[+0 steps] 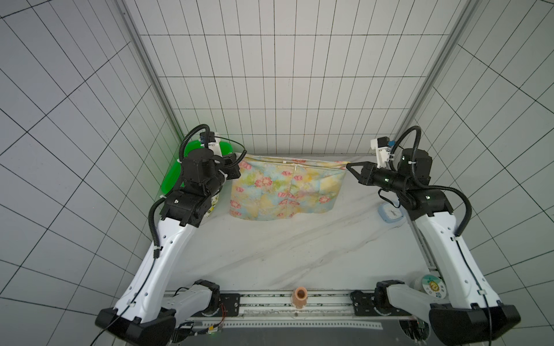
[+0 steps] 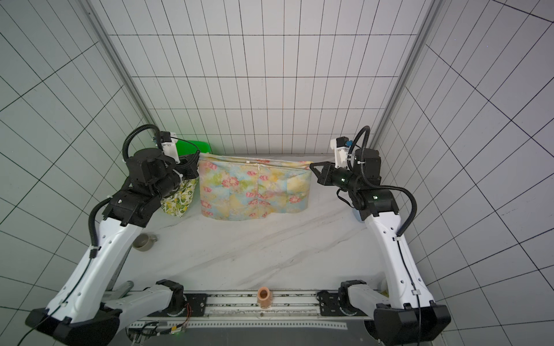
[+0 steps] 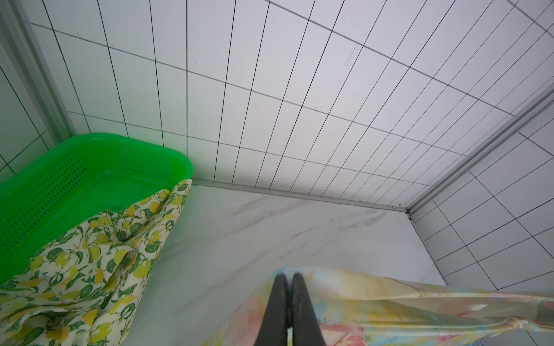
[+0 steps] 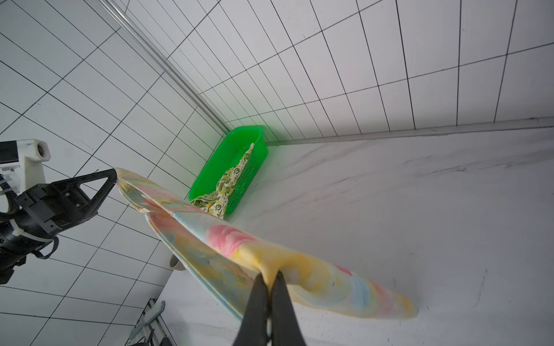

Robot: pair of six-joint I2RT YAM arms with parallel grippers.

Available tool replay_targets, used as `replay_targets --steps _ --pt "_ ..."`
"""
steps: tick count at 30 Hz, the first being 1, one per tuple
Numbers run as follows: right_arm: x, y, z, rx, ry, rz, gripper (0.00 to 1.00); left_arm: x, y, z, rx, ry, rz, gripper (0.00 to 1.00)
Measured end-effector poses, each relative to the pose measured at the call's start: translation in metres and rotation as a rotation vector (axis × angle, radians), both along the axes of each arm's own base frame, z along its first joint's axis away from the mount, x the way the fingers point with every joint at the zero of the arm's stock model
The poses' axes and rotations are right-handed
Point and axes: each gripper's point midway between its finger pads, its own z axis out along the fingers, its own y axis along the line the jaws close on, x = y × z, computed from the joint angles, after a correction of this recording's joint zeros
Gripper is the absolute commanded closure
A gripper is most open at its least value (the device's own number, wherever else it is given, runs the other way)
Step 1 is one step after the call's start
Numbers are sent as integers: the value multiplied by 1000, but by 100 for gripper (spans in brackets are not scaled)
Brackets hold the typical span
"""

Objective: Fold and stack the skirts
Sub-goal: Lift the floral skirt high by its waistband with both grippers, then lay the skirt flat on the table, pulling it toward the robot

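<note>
Near: left end effector and right end effector each squeezed tight on a top corner of the flower skirt | Where: it hangs spread out at 12 o'clock over the tabletop | Other: lemon skirt spills from the green basket at 10 o'clock | Progress: I think nothing is folded or stacked yet

hidden behind left arm: lemon skirt mostly, green basket partly, mug partly | cut off at frame edge: left claw base
</note>
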Motion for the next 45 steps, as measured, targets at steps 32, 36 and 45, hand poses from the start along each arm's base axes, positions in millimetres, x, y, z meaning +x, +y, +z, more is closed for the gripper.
replay_targets --steps 32,36,45 --pt "75 0 -184 -45 243 -74 100 57 -12 -202 -24 332 -38 100" --pt "10 8 -278 -85 440 -73 100 4 -13 -277 -7 507 -34 100" --pt "-34 -2 -280 -54 394 -125 72 -72 -14 -330 5 632 -38 78"
